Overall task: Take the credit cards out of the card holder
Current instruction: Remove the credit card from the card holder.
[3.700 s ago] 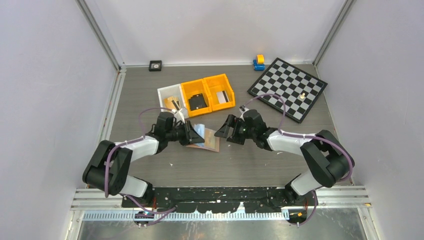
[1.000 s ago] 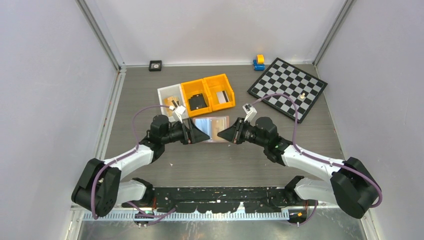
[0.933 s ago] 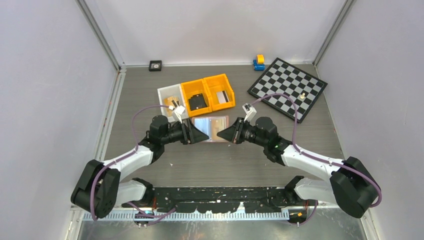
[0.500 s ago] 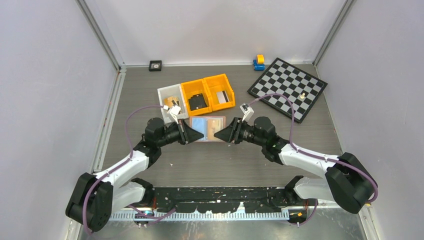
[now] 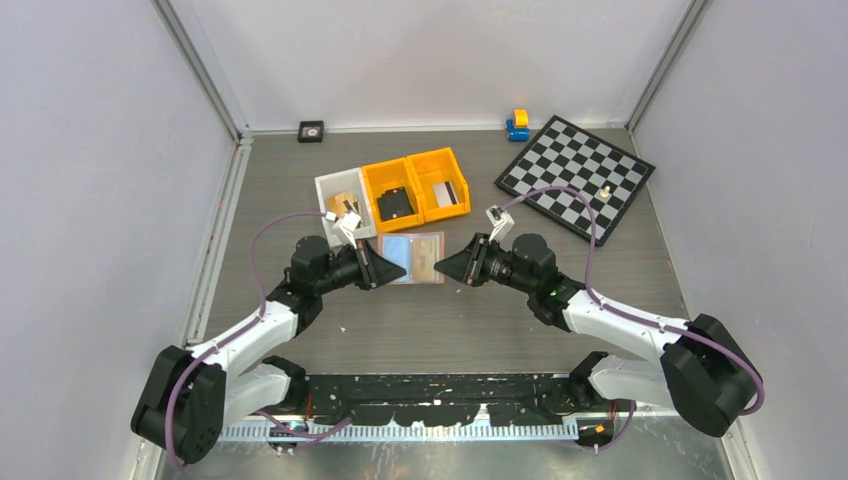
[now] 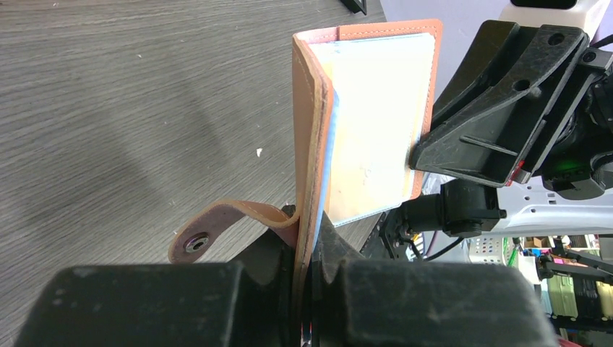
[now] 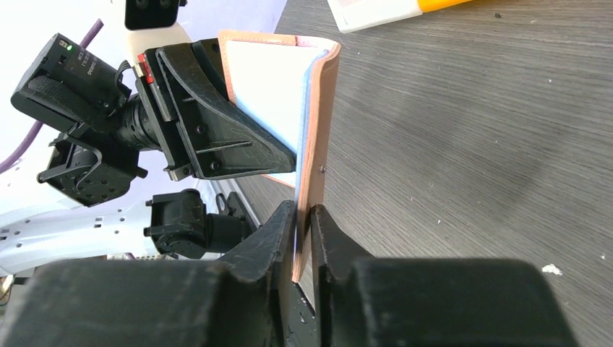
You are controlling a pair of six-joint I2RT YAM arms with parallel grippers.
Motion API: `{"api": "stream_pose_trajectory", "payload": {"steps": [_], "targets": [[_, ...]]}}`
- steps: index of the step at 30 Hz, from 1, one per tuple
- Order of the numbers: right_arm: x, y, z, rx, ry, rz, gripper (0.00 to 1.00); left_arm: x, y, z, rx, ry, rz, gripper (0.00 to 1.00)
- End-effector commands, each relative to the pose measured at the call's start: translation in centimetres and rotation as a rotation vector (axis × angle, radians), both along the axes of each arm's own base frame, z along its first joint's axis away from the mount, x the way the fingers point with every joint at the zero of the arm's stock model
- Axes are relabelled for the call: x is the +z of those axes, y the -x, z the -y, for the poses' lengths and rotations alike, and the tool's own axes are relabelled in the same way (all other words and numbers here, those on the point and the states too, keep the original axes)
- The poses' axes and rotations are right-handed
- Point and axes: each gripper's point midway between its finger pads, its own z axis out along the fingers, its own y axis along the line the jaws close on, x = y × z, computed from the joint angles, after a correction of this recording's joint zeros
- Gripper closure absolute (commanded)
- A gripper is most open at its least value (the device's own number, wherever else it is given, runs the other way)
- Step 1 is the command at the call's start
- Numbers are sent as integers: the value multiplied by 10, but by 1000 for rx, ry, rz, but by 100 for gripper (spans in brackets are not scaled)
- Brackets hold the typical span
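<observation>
The tan-pink card holder hangs open and flat between my two grippers, above the table. My left gripper is shut on its left flap, where the snap tab curls out beside the jaws. The left wrist view shows those jaws pinching the leather edge. My right gripper is shut on the opposite flap, its fingers clamped on the lower edge. A pale, blue-edged credit card shows behind the glossy inner pocket. Another pale credit card with a dark stripe lies in the right orange bin.
Just behind the holder stand a white tray and two orange bins, one holding a chunky black item. A chessboard lies at the back right, with a small blue-yellow toy beside it. A black square sits by the back wall.
The holder, earlier held lower above the table by the left gripper, is now raised and spread between both grippers. In the last second it shifted slightly left, and the left arm drew back.
</observation>
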Motion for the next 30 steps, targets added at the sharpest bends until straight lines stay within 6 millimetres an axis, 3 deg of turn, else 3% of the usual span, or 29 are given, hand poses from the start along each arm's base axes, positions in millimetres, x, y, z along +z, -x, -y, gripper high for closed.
{"api": "stream_pose_trajectory", "payload": {"steps": [1, 5, 10, 12, 15, 22, 27, 30], "targets": [[13, -2, -3, 5, -31, 47, 85, 16, -4, 2, -8, 25, 66, 100], [11, -4, -4, 2, -23, 42, 91, 18, -2, 5, -33, 43, 66, 100], [-11, -16, 4, -73, 82, -15, 94, 24, 1, 8, -59, 63, 83, 100], [-10, -16, -1, -52, 77, -16, 94, 23, 1, 7, -54, 59, 82, 100], [-5, -9, -11, 15, 40, -11, 97, 12, -4, 6, -34, 32, 49, 100], [-9, -10, -12, -1, 94, -9, 99, -26, -11, 20, -74, -13, -76, 100], [-22, -14, -12, -23, 172, -38, 99, -50, -12, 34, -115, -74, -142, 100], [-40, -17, -12, -33, 240, -88, 100, -59, -9, 42, -142, -99, -164, 100]]}}
